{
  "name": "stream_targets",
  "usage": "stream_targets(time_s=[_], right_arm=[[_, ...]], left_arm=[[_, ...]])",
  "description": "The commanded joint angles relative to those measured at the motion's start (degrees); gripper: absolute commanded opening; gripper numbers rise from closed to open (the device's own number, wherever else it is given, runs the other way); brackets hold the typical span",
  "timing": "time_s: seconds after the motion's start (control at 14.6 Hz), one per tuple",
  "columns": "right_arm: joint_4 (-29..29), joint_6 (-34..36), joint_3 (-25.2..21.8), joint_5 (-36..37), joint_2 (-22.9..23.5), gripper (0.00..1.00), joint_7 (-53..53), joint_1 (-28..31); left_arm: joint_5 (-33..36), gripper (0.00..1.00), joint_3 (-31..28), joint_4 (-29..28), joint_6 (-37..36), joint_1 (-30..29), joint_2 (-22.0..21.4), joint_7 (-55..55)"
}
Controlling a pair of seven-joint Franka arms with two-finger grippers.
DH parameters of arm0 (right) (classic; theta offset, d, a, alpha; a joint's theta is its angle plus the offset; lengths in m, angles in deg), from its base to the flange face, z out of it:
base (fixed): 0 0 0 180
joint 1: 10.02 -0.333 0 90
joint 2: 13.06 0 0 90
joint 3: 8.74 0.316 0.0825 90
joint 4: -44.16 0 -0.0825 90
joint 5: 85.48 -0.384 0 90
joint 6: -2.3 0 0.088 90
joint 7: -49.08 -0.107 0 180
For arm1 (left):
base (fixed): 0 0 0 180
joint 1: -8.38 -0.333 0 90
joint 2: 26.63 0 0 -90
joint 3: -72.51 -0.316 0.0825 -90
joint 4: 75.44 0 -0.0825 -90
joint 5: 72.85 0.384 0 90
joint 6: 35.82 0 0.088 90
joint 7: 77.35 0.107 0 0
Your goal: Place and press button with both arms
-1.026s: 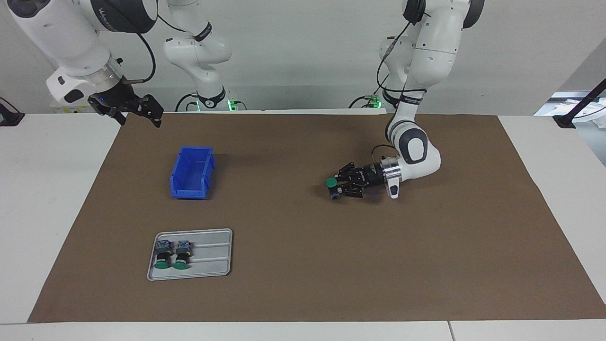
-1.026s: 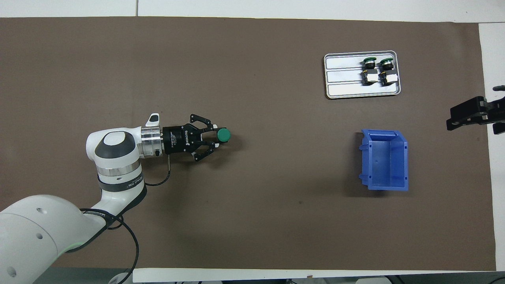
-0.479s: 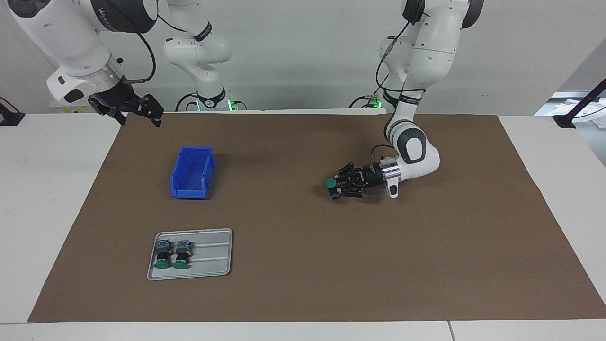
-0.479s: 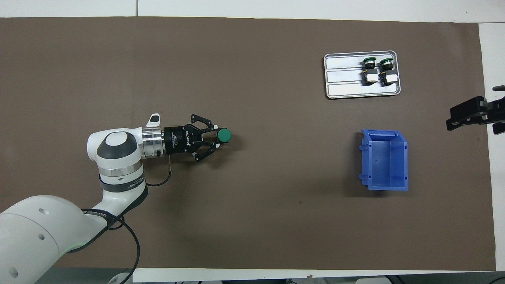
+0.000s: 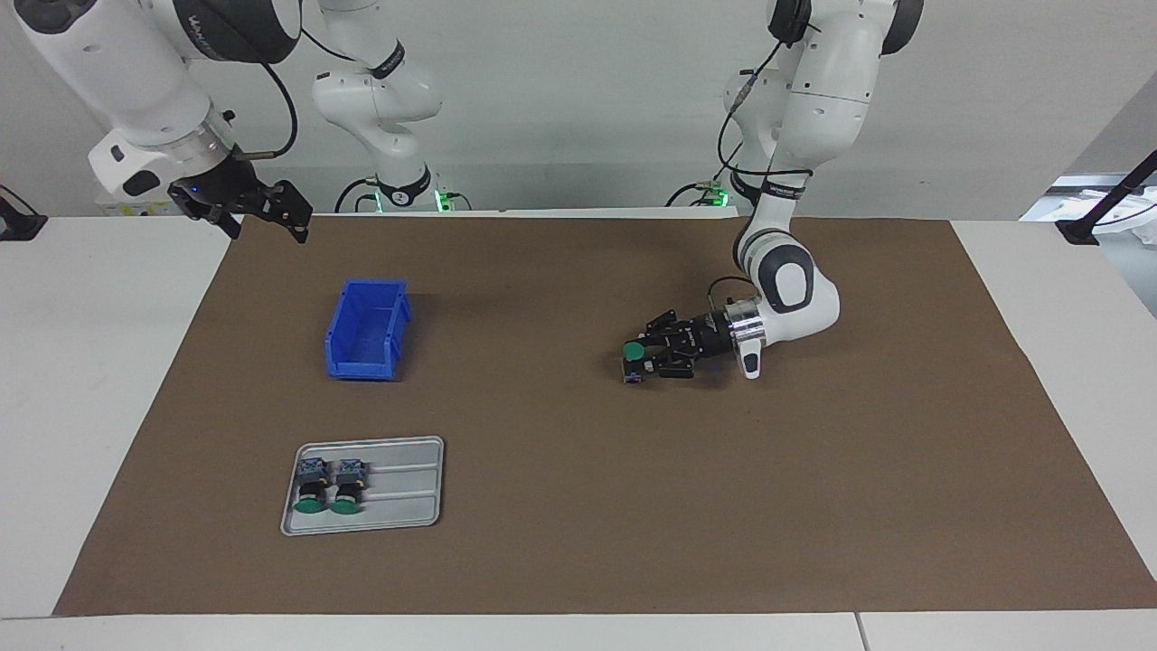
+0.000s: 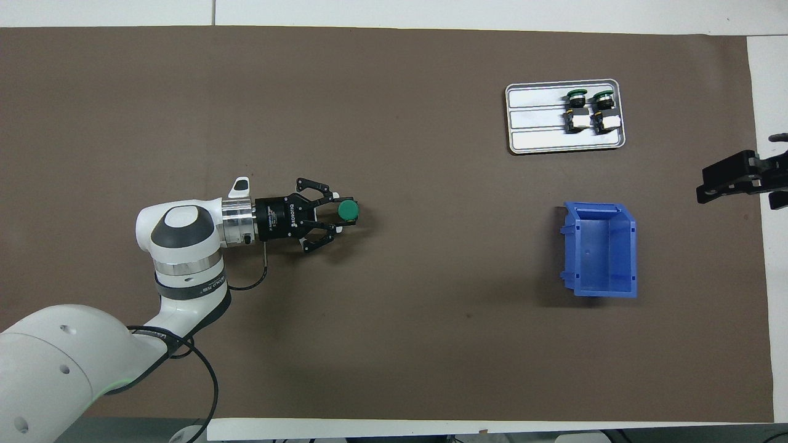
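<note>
1. The right tool (image 5: 264, 217) hangs over the edge of the brown mat (image 5: 813, 506) at the right arm's end of the counter (image 5: 90, 362). Its fingers are spread wide and hold nothing. I read this arm as waiting for its turn, probably the press.
2. The blue bin (image 5: 399, 325) sits empty on the mat, nearer to the robots than the tray. Neither tool is close to it, and I can't tell what part it plays in this step.
3. The grey tray (image 5: 407, 493) lies near the mat edge farthest from the robots. Two spare buttons (image 5: 318, 488) lie side by side in it with their green caps pointing away from the robots. They look like stock for later rounds, so I leave them alone.
4. The button (image 5: 634, 352) is out on the open mat toward the left arm's end, well apart from the bin and tray.
   - It stands with its green cap up and its grey block down at the mat.
   - My guess is that this spot was chosen so both arms can reach it and the cap faces up for pressing.
5. The left tool (image 6: 336, 214) lies low and level, with its fingers on either side of the button's body, just under the cap.
   - The gap is narrow, about the body's width.
   - I can't tell whether the fingers are clamping the button or only flanking it.
</note>
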Motion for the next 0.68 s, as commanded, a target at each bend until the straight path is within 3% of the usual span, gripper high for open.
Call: stream_targets(time_s=[0.0, 0.34, 0.55, 0.62], right_arm=[[-1.55, -0.80, 0.22, 0.23, -1.23, 0.99, 0.74, 0.41], [-1.55, -0.80, 0.22, 0.23, -1.23, 0.99, 0.83, 0.41], [-1.55, -0.71, 0.22, 0.23, -1.23, 0.99, 0.83, 0.41], [-1.46, -0.80, 0.22, 0.23, -1.23, 0.99, 0.83, 0.41]], left_arm=[[-1.36, 0.55, -0.45, -0.58, 2.36, 1.00, -1.05, -0.08], [-1.27, 0.70, -0.53, 0.47, 5.08, 1.61, -1.31, -3.85], [-1.18, 0.97, -0.62, 0.91, 5.96, 1.88, -1.40, -5.79], [-1.01, 1.00, -0.62, 1.43, 6.23, 1.88, -1.58, -6.49]])
